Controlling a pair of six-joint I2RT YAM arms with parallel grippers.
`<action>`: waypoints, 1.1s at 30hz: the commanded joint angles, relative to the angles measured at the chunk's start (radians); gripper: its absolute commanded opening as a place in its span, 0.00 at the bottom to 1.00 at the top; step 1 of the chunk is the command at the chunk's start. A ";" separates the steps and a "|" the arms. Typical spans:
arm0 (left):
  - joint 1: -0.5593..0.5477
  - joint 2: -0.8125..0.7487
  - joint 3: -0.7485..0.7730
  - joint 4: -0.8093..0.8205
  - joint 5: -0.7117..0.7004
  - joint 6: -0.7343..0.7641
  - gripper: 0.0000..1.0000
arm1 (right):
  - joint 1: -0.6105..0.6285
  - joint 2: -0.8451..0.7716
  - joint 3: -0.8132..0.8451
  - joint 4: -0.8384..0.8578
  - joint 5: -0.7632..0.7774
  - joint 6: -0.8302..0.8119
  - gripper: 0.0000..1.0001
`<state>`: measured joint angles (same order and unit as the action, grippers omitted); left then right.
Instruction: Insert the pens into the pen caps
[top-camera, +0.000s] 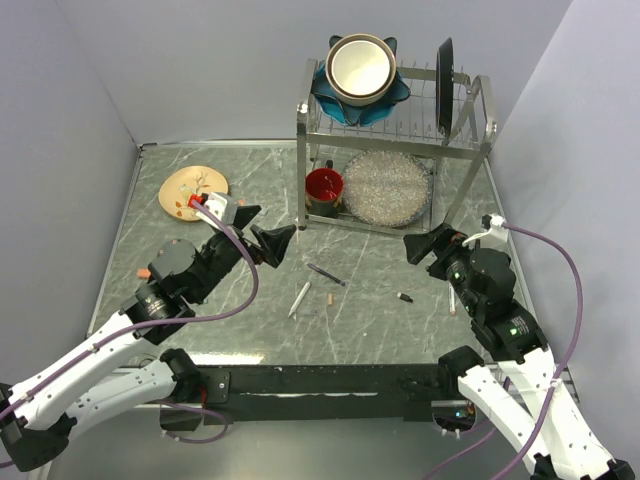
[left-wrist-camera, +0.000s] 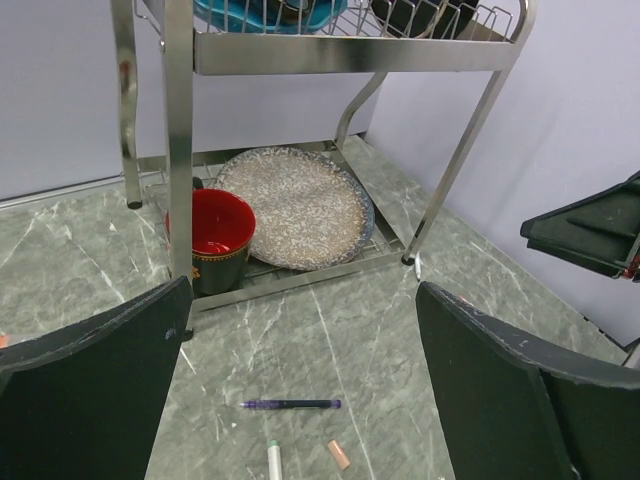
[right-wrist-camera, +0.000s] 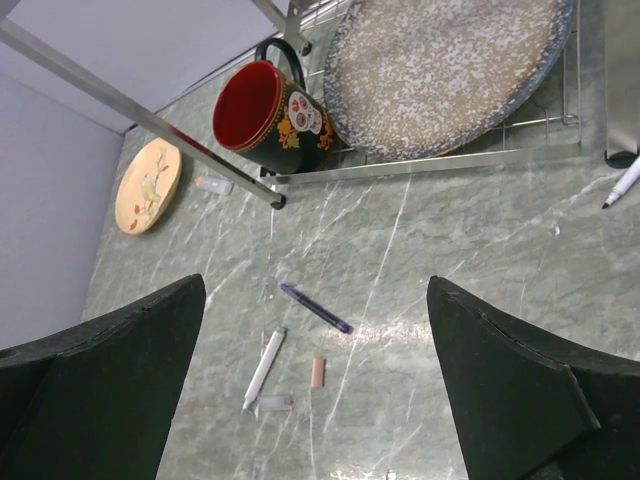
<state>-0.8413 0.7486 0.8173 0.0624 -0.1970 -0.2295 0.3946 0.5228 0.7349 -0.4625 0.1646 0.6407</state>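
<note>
A dark purple pen (top-camera: 327, 274) lies on the marble table between my two arms. A white pen with a green end (top-camera: 300, 299) and a salmon cap (top-camera: 331, 299) lie just in front of it. A small black cap (top-camera: 404, 297) lies to the right. Another white pen (top-camera: 452, 300) lies beside my right arm. My left gripper (top-camera: 274, 226) is open and empty above the table, left of the dark pen (left-wrist-camera: 290, 404). My right gripper (top-camera: 430, 244) is open and empty to the right of it (right-wrist-camera: 315, 308). The right wrist view also shows a clear cap (right-wrist-camera: 273, 403) by the white pen (right-wrist-camera: 264, 368).
A metal dish rack (top-camera: 470, 150) stands at the back, holding a red mug (top-camera: 324, 186), a speckled plate (top-camera: 388, 188), a bowl and a dark plate. A tan plate (top-camera: 180, 183) sits at the back left. An orange cap (top-camera: 145, 272) lies at the left edge.
</note>
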 joint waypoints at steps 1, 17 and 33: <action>-0.004 -0.015 0.005 0.024 -0.018 0.015 0.99 | -0.003 -0.009 0.032 0.004 0.053 0.016 1.00; -0.005 -0.044 -0.006 0.033 -0.048 0.015 0.99 | -0.002 0.218 0.050 0.045 -0.042 -0.246 0.95; -0.004 -0.126 -0.032 0.059 -0.127 0.010 0.99 | 0.306 0.897 0.219 0.125 -0.111 -0.493 0.49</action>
<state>-0.8417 0.6640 0.7952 0.0696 -0.2695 -0.2260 0.6094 1.2808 0.8440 -0.4217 0.0772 0.2531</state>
